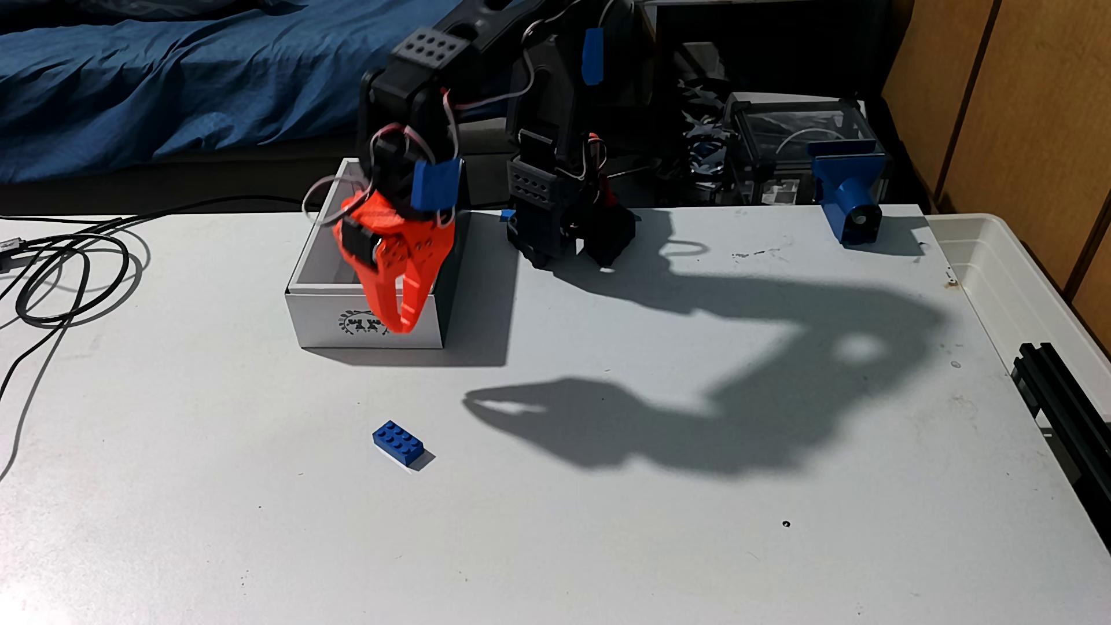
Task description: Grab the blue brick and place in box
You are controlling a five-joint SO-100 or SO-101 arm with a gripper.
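The blue brick (397, 443) lies studs-up on the white table (601, 541), near its middle and in front of the box. The box (324, 318) is white with a dark wreath emblem on its front wall and a dark right side, and stands at the back left of the table. My orange gripper (401, 327) hangs in the air with its fingers pointing down, overlapping the box's front wall in the picture. Its fingertips meet with nothing between them. The brick sits well below and apart from the gripper.
The arm's black base (565, 234) stands right of the box. A blue printed block with a round hole (847, 192) sits at the back right. Black cables (66, 276) lie at the left, and a translucent tub (1022, 270) lines the right edge. The arm's shadow falls across the middle right.
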